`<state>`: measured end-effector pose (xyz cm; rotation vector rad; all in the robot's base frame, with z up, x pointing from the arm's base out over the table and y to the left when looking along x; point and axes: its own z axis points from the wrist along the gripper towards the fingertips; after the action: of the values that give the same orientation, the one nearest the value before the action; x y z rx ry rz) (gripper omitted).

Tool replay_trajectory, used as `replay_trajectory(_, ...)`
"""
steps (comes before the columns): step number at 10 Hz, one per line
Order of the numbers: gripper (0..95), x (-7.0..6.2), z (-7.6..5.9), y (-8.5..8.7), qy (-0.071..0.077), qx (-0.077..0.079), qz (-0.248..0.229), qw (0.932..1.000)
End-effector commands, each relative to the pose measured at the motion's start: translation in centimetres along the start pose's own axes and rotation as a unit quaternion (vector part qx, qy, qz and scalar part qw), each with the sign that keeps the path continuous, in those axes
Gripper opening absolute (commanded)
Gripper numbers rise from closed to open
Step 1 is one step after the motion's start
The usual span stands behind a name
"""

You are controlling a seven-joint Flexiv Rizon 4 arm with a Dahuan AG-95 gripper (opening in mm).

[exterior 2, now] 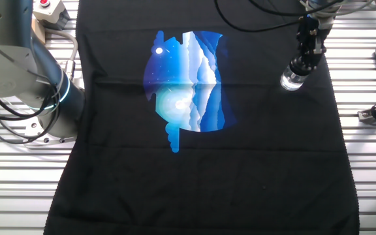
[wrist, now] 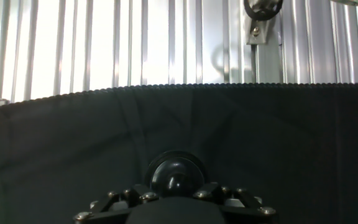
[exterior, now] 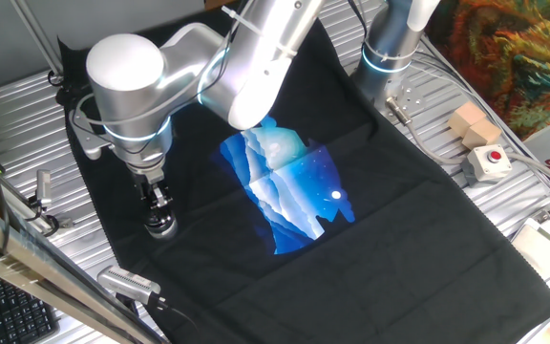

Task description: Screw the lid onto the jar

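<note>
In the hand view, the gripper [wrist: 174, 198] closes its dark, bolt-studded fingers [wrist: 225, 194] around the lid [wrist: 175, 177], a dark round cap with a small glint, seen just above them at the bottom of the frame. Beyond it lies the black cloth [wrist: 179, 134], its scalloped edge meeting the ribbed aluminium table [wrist: 104, 43].

From one fixed view, the gripper [exterior: 159, 208] points straight down near the cloth's [exterior: 418, 220] left edge, clamped on the lid [exterior: 160, 216] that sits atop the jar [exterior: 160, 226], a small clear, shiny glass hanging upright above the cloth. A blue mountain print [exterior: 289, 191] lies well apart at the cloth's centre, and a box with a red button [exterior: 488, 161] sits on the table [exterior: 504, 196] at far right.

The other fixed view shows the jar [exterior 2: 292, 79] beneath the gripper [exterior 2: 303, 60].
</note>
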<state>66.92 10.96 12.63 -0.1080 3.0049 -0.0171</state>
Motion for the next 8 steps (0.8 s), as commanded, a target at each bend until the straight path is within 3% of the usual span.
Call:
replay_trajectory(1,57.0,-0.04,0.0,0.06,0.0,-0.005,-0.054,0.9985)
replay_trajectory(3,57.0,-0.1,-0.04,0.11,0.0,-0.012,-0.07,0.9974)
replay_trajectory(4,76.0,-0.11,-0.04,0.11,-0.003,-0.02,-0.078,0.9968)
replay_trajectory(5,76.0,-0.11,-0.04,0.1,-0.004,-0.024,-0.077,0.9967)
replay_trajectory(6,95.0,-0.12,-0.03,0.07,-0.004,-0.025,-0.08,0.9965)
replay_trajectory(8,95.0,-0.13,0.02,-0.02,-0.004,-0.024,-0.082,0.9963)
